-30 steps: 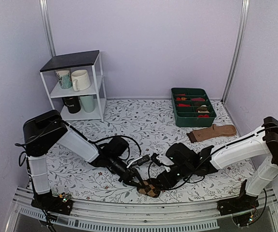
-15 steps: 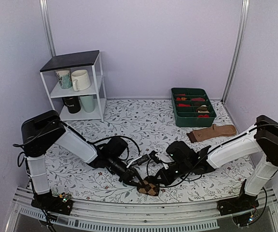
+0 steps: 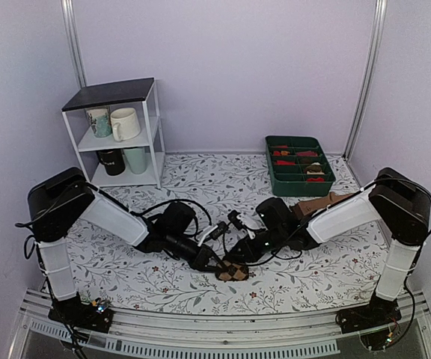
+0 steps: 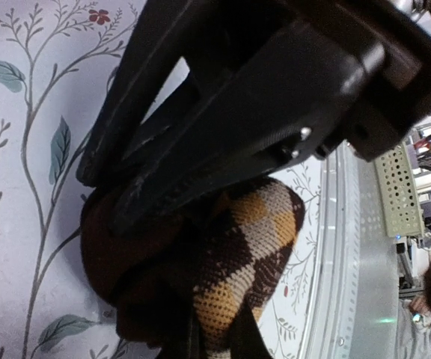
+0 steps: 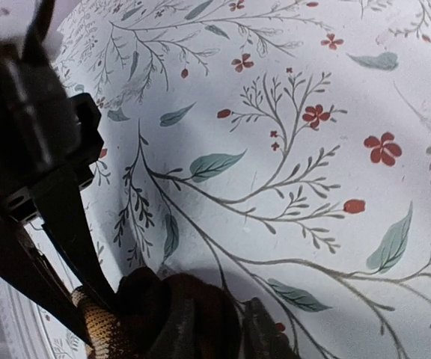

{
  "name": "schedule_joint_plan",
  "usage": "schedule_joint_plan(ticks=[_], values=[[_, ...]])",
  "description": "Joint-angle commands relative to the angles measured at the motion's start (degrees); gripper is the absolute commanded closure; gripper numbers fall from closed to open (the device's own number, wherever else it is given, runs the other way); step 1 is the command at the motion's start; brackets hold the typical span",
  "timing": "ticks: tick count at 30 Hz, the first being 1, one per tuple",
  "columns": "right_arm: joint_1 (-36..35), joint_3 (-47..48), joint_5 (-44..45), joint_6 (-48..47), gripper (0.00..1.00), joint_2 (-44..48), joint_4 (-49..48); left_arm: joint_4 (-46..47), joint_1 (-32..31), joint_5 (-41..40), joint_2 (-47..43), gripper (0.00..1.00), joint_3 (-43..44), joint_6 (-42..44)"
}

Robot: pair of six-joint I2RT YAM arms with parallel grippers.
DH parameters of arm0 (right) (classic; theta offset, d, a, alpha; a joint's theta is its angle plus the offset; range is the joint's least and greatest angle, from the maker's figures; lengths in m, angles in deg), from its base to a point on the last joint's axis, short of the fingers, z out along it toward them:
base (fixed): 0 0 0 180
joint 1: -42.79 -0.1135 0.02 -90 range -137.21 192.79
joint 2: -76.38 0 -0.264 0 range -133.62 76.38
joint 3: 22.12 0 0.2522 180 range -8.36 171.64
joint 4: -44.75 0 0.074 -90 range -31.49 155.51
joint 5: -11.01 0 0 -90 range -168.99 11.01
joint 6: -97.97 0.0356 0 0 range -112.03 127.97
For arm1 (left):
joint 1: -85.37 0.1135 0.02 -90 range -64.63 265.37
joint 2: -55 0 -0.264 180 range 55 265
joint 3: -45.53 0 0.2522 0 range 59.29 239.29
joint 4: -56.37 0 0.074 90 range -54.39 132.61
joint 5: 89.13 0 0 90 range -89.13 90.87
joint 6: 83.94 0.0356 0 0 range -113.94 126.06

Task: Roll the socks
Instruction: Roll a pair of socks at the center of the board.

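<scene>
The socks are bunched into a small dark brown bundle with tan-orange diamonds, near the table's front edge. Both grippers meet at it. My left gripper comes in from the left. In the left wrist view its jaws are shut on the patterned knit of the socks. My right gripper reaches in from the right. In the right wrist view its fingertips stand close together, with a fold of the socks' plain brown fabric between them. The right gripper's black body fills the top of the left wrist view.
A plain tan sock lies at the right, behind the right arm. A green divided tray with small red bundles sits at the back right. A white shelf with mugs stands at the back left. The metal front rail runs just below the bundle.
The right arm's elbow has swung back and left, while its gripper stayed at the bundle and its jaws narrowed. The left gripper has kept its hold. The bundle has shifted slightly away from the rail.
</scene>
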Motion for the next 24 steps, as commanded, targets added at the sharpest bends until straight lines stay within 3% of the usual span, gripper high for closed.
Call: schedule_joint_plan(ticks=[1, 4, 7, 16, 24], values=[[0.9, -0.5, 2.8, -1.7, 0.72, 3.2, -3.6, -11.7, 1.9, -10.3, 3.5, 1.00, -3.5, 0.2], [1.4, -2.6, 4.9, -2.9, 0.59, 7.4, -3.3, -11.6, 2.3, -10.1, 3.4, 1.00, -4.6, 0.1], [1.5, -4.4, 6.3, -5.1, 0.53, 11.8, -3.4, -11.0, 2.5, -9.4, 3.8, 1.00, -5.7, -0.1], [-1.8, -20.3, -6.9, -16.4, 0.48, 24.7, -16.7, -13.1, 2.7, -9.1, 3.8, 1.00, -5.0, 0.5], [-8.9, -19.3, -4.1, -22.4, 0.47, 20.2, -17.0, -15.1, 2.8, -9.3, 4.4, 1.00, -3.4, 1.4]])
